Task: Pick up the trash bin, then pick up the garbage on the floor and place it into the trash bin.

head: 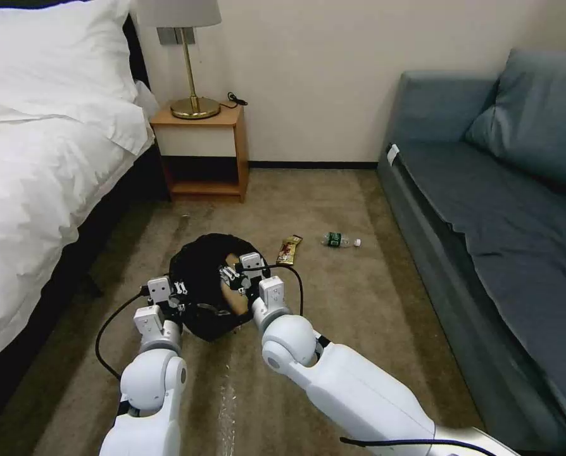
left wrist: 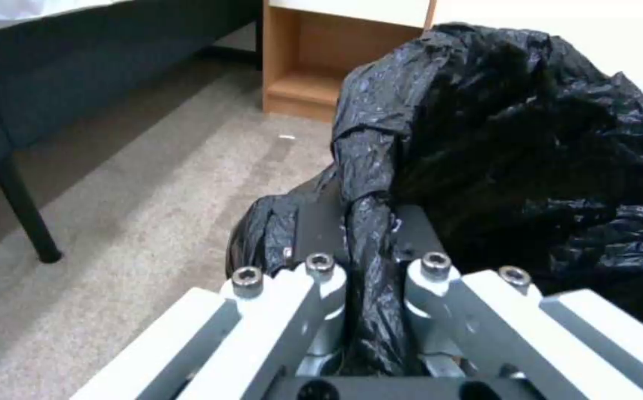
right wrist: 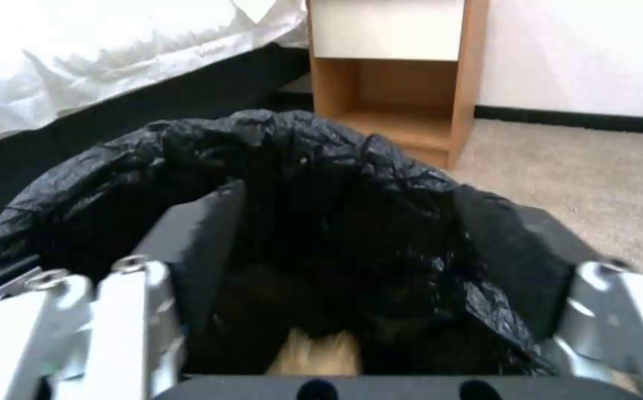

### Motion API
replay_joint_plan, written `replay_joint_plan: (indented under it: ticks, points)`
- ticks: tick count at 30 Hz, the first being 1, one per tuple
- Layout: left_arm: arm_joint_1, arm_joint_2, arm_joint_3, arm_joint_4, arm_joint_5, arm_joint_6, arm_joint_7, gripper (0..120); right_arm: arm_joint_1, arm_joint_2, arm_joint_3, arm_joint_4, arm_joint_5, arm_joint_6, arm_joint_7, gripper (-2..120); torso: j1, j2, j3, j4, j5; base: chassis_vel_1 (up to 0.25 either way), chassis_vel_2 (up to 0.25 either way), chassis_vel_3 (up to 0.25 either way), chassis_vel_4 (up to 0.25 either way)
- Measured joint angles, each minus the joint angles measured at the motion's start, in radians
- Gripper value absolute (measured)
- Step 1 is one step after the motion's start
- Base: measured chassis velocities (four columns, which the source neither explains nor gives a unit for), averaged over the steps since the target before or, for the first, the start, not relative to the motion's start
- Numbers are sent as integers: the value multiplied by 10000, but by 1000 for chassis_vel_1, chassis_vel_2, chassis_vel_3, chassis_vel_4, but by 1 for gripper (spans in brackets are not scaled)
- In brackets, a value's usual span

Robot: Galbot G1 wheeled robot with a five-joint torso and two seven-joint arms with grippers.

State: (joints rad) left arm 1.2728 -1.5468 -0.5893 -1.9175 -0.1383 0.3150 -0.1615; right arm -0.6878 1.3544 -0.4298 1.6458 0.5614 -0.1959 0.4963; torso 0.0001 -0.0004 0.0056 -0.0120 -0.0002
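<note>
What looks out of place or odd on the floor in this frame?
Litter lies loose on the carpet: a snack bar wrapper and a small bottle on its side, beyond the trash bin. The left claw pinches the bin's bag-draped rim; the right claw hangs open over its mouth.

Glossy, crinkled black plastic bag (left wrist: pixel 514 139) lining the trash bin (head: pixel 210 320); matt, short-pile beige carpet (head: pixel 333 304); smooth wood nightstand (head: pixel 202 152); polished brass lamp base (head: pixel 195 108); blue cloth sofa (head: pixel 504 209); white cloth bedding (head: pixel 36 158).

Head camera looks down from above at carpet; both wrist cameras sit close, sharing the nightstand (head: pixel 202 152) beyond.
</note>
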Motion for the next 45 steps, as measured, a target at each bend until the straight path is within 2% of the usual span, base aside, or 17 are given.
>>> replay_joint_plan:
  ticks: [1, 3, 6, 13, 16, 18, 19, 20, 21, 24, 27, 28, 32, 37, 45]
  points:
    - [0, 0, 0, 0, 0, 0, 0, 4, 0, 0, 0, 0, 0, 0, 0, 79, 0, 0, 0, 0, 0, 0, 0, 0, 0]
    - [0, -1, 3, -6, -29, 18, -22, 4, 28, 13, 47, -34, -112, 83, -47, 90, 0, 0, 0, 0, 0, 0, 0, 0, 0]
    - [-1, 4, 1, -8, -50, 23, -23, 4, 87, 18, 250, -43, -268, 199, -67, 98, 0, 0, 0, 1, 0, 0, 0, 0, 0]
    - [-98, 63, -70, 171, -111, -21, 3, 4, 140, -37, 1172, 52, -625, 458, -80, 100, 0, 0, 0, 1, 1, 0, 0, 0, 0]
    - [-238, 112, -65, 294, -435, -191, 72, 4, 52, -209, 1866, 113, -754, 788, -174, 100, 0, 0, 0, 1, 1, 0, 0, 0, 0]
    - [-466, 191, -15, 379, -572, -219, 153, 4, -606, -604, 2966, 293, -1092, 1143, -391, 100, 0, 0, 0, 0, 0, 0, 0, 0, 0]
    - [-466, 191, -15, 379, -572, -219, 153, 4, -606, -604, 2966, 293, -1092, 1143, -391, 100, 0, 0, 0, 0, 0, 0, 0, 0, 0]
    - [-572, 248, -58, 462, -590, -271, 179, 4, -1329, -778, 3813, 361, -1682, 1569, -730, 100, 1, 0, 0, 0, 3, 0, 0, 0, 0]
    - [-572, 248, -58, 462, -590, -271, 179, 4, -1329, -778, 3813, 361, -1682, 1569, -730, 100, 1, 0, 0, 0, 3, 0, 0, 0, 0]
    - [-610, 325, -153, 559, -655, -338, 233, 4, -2746, -968, 5372, 546, -3398, 2560, -1326, 100, 0, 0, 0, -1, 4, 0, 0, 0, 0]
    - [-582, 340, -178, 543, -673, -348, 249, 4, -3013, -987, 5738, 585, -3795, 2791, -1412, 100, 0, 0, -2, -3, 1, 0, 0, 0, 0]
    - [-529, 354, -223, 445, -706, -356, 295, 4, -3640, -983, 6459, 642, -4436, 3231, -1598, 100, 0, 0, -1, -1, 2, 0, 0, 0, 0]
    - [-503, 356, -324, 325, -737, -366, 346, 4, -4574, -873, 7528, 667, -5234, 3737, -1690, 100, 0, 0, -1, -4, 1, 0, 0, 0, 0]
    - [-393, 355, -396, 232, -756, -366, 379, 4, -4964, -794, 7878, 622, -5379, 3937, -1731, 100, 0, 0, -1, 0, 1, 0, 0, 0, 0]
    - [-250, 387, -380, 154, -776, -367, 409, 4, -4752, -661, 7813, 319, -5349, 4076, -1970, 100, 0, 0, -1, 1, 0, 0, 0, 0, 0]
